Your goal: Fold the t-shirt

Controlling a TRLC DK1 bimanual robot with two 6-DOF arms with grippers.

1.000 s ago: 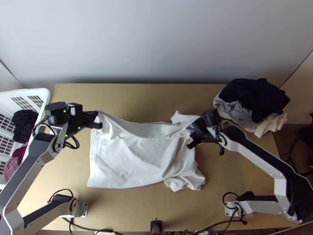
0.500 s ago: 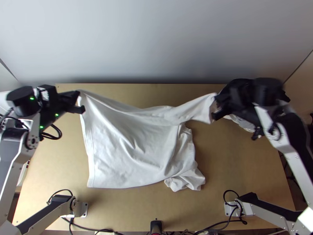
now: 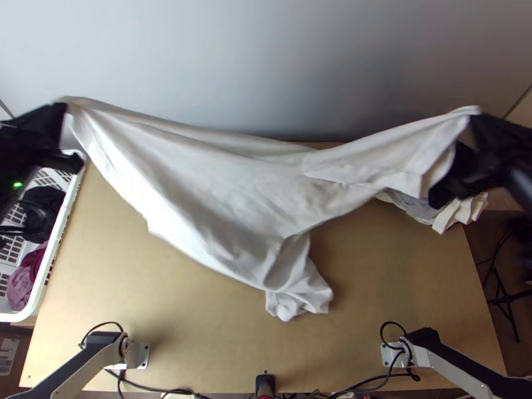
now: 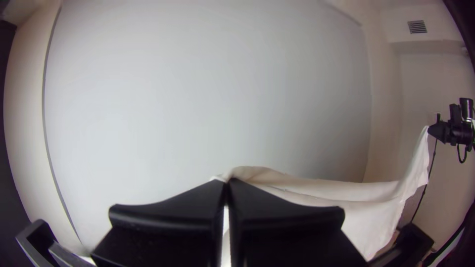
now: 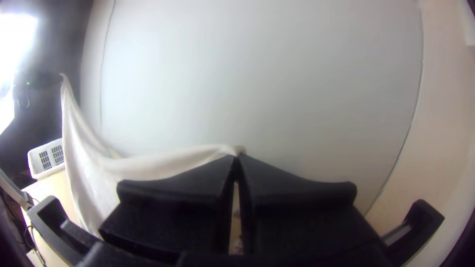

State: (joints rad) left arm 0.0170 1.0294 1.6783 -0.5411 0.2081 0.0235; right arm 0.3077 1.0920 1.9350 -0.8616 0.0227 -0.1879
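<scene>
- The left gripper (image 3: 65, 114) is up by the worktop's far left corner, closed on one upper corner of the white t-shirt (image 3: 199, 166); in the left wrist view its black fingers (image 4: 170, 212) meet at the tips, with cloth coming out between them
- The right gripper (image 3: 473, 126) is up on the other side, by the far right corner of the worktop (image 3: 120, 286), its fingers (image 5: 178, 193) pressed together at the tips on the opposite upper end of the shirt
- The t-shirt is held up between the two grippers, its upper edge sagging a little in the middle, and in the top view it covers much of the worktop's far edge
- Below that edge the cloth slants down in soft creases, and a loose flap lies doubled over on the side near the right gripper
- Its lowest part, bunched, is over the middle of the worktop; whether it touches the wood I cannot tell
- A white basket (image 3: 58, 263) stands along the worktop's left edge, with black cloth (image 3: 43, 203) and a pinkish-purple cloth (image 3: 21, 286) in it
- Grey and cream clothes (image 3: 459, 214) lie in a heap at the far right corner, partly hidden behind the right gripper and the shirt
</scene>
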